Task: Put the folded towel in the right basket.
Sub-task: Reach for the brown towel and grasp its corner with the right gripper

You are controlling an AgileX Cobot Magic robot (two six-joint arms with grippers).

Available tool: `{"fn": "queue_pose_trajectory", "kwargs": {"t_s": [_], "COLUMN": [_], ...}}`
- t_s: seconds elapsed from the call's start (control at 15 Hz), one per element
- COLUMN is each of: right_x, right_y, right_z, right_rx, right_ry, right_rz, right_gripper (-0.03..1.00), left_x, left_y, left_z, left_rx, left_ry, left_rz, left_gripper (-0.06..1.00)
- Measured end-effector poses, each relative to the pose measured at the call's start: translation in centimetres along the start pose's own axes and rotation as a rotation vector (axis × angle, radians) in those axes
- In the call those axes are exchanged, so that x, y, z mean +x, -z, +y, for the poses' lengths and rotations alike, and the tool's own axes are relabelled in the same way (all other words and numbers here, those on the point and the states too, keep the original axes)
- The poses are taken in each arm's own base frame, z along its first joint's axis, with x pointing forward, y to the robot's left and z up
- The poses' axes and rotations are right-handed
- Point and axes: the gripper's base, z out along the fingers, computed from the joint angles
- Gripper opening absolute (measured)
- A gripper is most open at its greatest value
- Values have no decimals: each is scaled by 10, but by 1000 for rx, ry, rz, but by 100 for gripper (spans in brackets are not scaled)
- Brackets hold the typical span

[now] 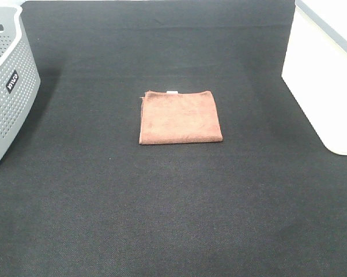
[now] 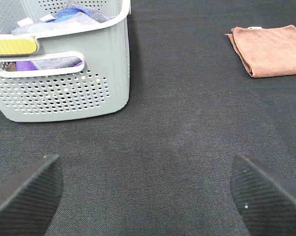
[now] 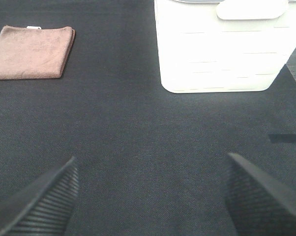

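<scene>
A folded brown towel (image 1: 180,116) lies flat on the black table, near its middle. It also shows in the left wrist view (image 2: 268,49) and in the right wrist view (image 3: 31,51). The white right basket (image 1: 326,81) stands at the table's right edge and shows in the right wrist view (image 3: 224,46). My left gripper (image 2: 148,196) is open and empty, high over the table, near the grey basket. My right gripper (image 3: 150,196) is open and empty, in front of the white basket. Neither gripper shows in the exterior view.
A grey perforated basket (image 1: 9,86) stands at the left edge and holds purple and grey cloths (image 2: 64,19). The table is covered in black cloth (image 1: 173,219).
</scene>
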Motion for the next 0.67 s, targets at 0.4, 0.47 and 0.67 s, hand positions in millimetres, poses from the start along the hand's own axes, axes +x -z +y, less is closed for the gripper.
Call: {"fn": "queue_pose_trajectory", "kwargs": {"t_s": [0.4, 0.47, 0.67], "right_x": [0, 0, 0], "right_y": [0, 0, 0], "right_z": [0, 0, 0], "right_rx": [0, 0, 0], "right_ry": [0, 0, 0], "right_rz": [0, 0, 0], "right_gripper": [76, 76, 76], "left_x": [0, 0, 0], "left_y": [0, 0, 0], "left_z": [0, 0, 0], "left_rx": [0, 0, 0], "left_ry": [0, 0, 0], "left_rz": [0, 0, 0], "left_gripper": [87, 87, 87]}}
